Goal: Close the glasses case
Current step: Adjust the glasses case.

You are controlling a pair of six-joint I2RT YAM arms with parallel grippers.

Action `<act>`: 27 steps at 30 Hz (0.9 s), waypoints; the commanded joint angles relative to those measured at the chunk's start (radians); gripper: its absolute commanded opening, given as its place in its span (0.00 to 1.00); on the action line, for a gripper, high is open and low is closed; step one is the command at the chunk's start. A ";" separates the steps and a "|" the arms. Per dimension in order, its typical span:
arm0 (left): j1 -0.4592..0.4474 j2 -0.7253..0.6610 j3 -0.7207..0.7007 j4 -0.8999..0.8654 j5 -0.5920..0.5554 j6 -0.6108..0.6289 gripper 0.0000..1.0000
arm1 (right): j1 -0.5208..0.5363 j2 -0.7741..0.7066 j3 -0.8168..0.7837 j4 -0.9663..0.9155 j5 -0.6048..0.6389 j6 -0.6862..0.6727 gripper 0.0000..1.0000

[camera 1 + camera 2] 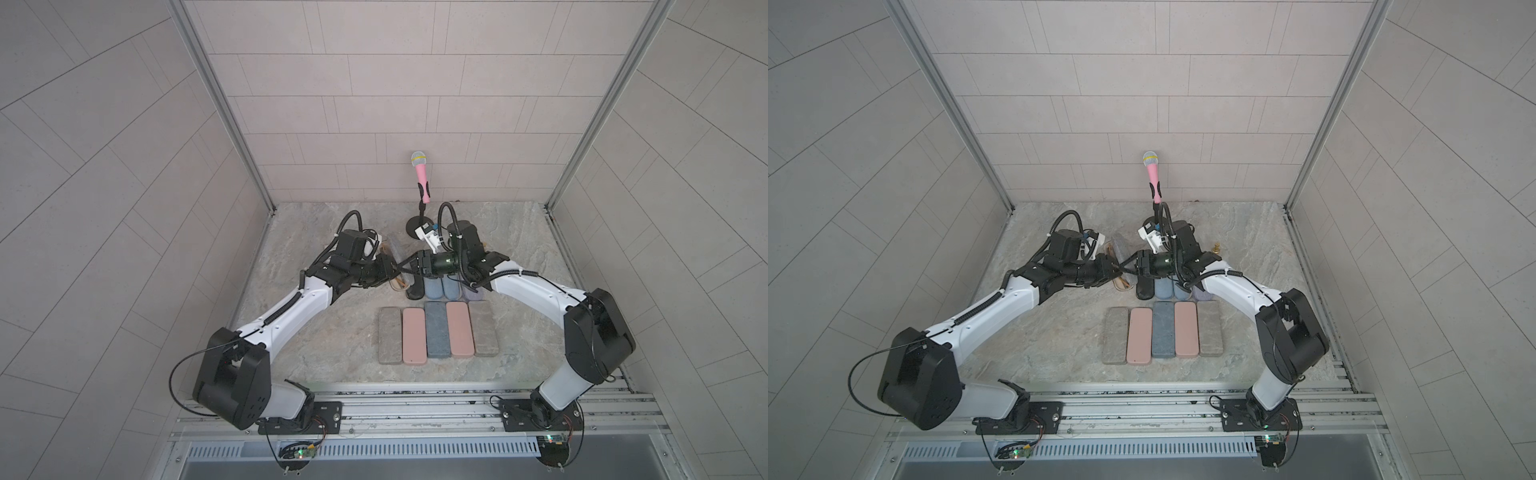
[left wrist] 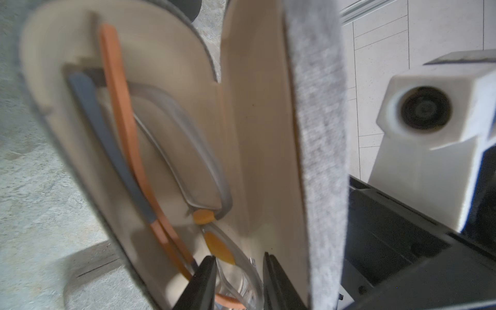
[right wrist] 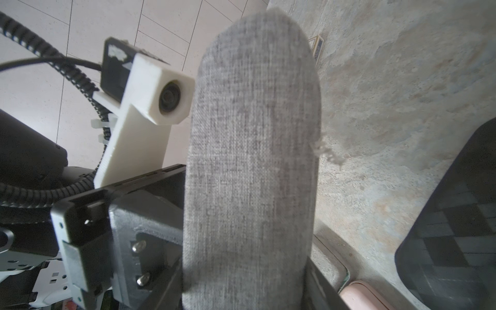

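The glasses case (image 2: 166, 53) lies open, grey fabric outside and cream inside. In it are glasses (image 2: 214, 174) with a clear frame and orange and blue temples. My left gripper (image 2: 239, 256) reaches into the case, its two black fingers apart, with the glasses showing in the gap. The case's grey lid (image 3: 255, 147) stands upright and fills the gap between the jaws of my right gripper (image 3: 247, 295), which is shut on it. In both top views the two grippers (image 1: 397, 272) (image 1: 409, 268) meet over the case (image 1: 397, 245) at mid-table, and the arms hide most of it.
A pink microphone (image 1: 420, 178) on a black stand rises just behind the right wrist. A black case (image 1: 415, 286) and blue cases (image 1: 432, 289) lie beside the grippers. Several flat grey, pink and blue cases (image 1: 436, 332) form a row nearer the front.
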State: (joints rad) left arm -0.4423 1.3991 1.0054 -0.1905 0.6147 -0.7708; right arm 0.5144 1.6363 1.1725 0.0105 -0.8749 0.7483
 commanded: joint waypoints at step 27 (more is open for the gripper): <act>-0.019 -0.059 -0.055 0.107 -0.008 -0.022 0.15 | -0.011 -0.044 -0.015 0.124 -0.044 0.048 0.21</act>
State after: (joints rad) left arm -0.4564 1.3739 0.9787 -0.1276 0.6010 -0.7891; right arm 0.5056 1.6363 1.1633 0.0414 -0.8753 0.7715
